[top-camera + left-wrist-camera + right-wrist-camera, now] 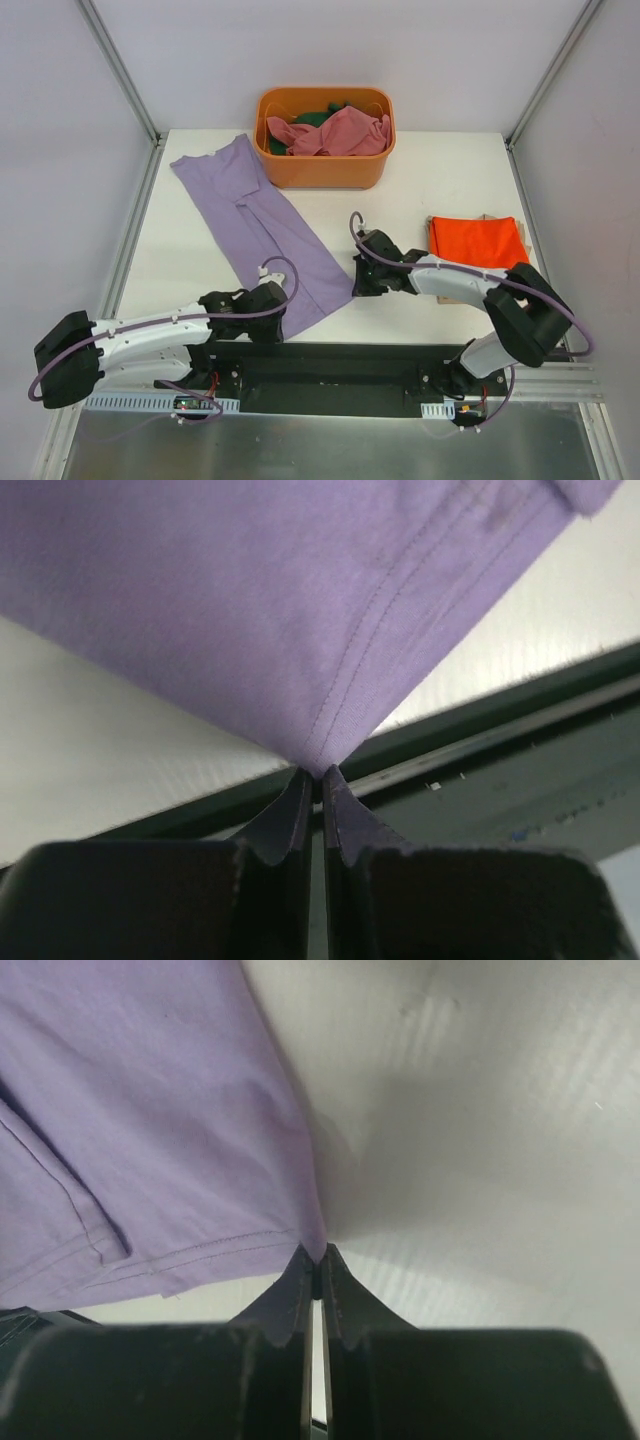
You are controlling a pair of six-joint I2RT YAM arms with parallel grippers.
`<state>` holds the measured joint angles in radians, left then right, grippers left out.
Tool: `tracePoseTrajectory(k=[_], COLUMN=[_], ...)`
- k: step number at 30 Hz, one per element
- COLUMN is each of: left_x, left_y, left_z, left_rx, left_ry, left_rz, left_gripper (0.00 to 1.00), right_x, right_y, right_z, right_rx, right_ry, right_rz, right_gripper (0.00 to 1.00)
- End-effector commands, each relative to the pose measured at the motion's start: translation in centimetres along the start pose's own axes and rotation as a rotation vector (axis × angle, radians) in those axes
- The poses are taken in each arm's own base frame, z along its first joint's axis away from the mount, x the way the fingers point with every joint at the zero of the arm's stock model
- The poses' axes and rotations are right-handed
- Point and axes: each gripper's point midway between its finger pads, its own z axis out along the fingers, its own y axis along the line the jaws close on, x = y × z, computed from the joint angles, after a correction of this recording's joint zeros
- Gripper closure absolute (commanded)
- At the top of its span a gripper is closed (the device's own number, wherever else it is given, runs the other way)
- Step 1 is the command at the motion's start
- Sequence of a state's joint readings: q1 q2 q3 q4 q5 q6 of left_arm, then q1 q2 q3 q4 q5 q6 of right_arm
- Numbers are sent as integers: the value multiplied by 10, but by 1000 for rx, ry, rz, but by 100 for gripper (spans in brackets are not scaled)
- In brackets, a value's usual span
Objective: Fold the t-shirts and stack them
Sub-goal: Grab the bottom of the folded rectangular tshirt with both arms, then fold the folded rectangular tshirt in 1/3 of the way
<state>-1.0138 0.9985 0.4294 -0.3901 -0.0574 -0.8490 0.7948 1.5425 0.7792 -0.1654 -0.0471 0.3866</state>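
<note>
A lavender-purple t-shirt point(262, 228) lies folded lengthwise, slanting from the table's back left to the near middle. My left gripper point(284, 327) is shut on its near hem corner at the table's front edge; the left wrist view shows that corner point(318, 760) pinched between the fingertips. My right gripper point(356, 283) is shut on the other hem corner point(315, 1245) on its right side. A folded orange-red t-shirt point(478, 241) lies at the right. A dusty pink t-shirt point(335, 133) and a dark green one point(312, 118) sit in the tub.
The rigid orange tub point(325, 168) stands at the table's back middle. The dark front rail point(330, 372) runs along the near edge below the left gripper. Frame posts stand at the back corners.
</note>
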Motion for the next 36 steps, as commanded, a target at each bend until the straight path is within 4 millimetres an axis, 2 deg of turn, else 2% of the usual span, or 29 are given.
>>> tracePoseTrajectory(k=[1, 5, 10, 14, 18, 22, 26, 30, 36], left_x=[10, 21, 26, 18, 13, 3, -17, -39, -85], left_y=[-40, -75, -110, -117, -117, -109, -91, -59, -18], left_z=[-24, -34, -35, -37, -38, -40, -46, -46, -60], left_rx=[126, 180, 181, 185, 198, 176, 144, 102, 16], left_ry=[40, 68, 84, 43, 14, -52, -128, -183, -345], left_rz=[83, 168, 248, 253, 242, 217, 133, 11, -116], left_gripper=[100, 100, 100, 100, 100, 100, 100, 100, 100], right_x=[7, 21, 33, 32, 23, 8, -20, -46, -91], right_y=[-27, -47, -50, -61, -48, -34, -15, 18, 64], right_z=[-30, -51, -73, -90, -93, -87, -87, -83, -67], right_rx=[96, 142, 107, 150, 99, 87, 75, 20, -40], right_ry=[-45, -58, -59, -87, -101, -106, -145, -159, -188], right_rz=[-41, -46, -56, -83, -106, -122, -148, -199, -245], right_gripper=[100, 100, 100, 100, 100, 100, 100, 100, 100])
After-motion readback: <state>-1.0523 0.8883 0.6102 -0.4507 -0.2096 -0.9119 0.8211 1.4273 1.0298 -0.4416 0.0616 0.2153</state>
